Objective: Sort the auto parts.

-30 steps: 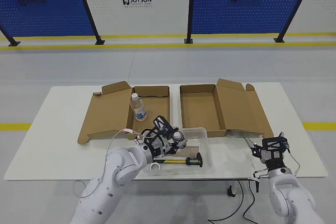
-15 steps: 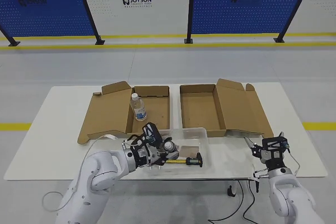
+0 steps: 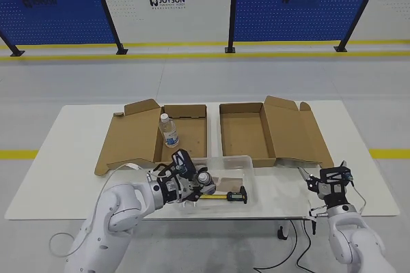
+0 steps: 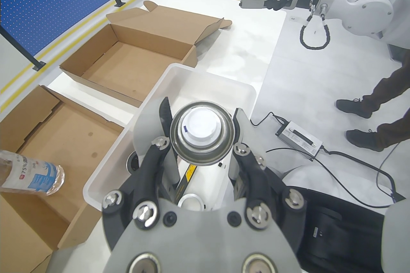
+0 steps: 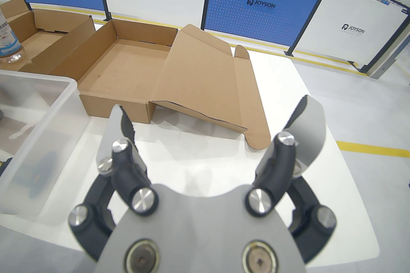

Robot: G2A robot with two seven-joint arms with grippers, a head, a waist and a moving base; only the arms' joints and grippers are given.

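— Drawn slightly back and leftward since a second ago, in the left gripper (image 4: 201,111): the metal can (image 4: 201,135), clamped between both fingers (image 4: 165,114), over the clear bin (image 4: 208,77).
— And the right gripper (image 5: 212,109)?
— Spread wide, holding nothing, above the table (image 5: 205,143) beside the right cardboard box (image 5: 128,69).

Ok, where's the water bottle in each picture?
Top view: the bottle stands in a cardboard box, beyond the clear tub.
Left wrist view: bottle in the box beside the tub.
Right wrist view: bottle in the farther box, beyond the tub.
Shared landmark: the clear tub.
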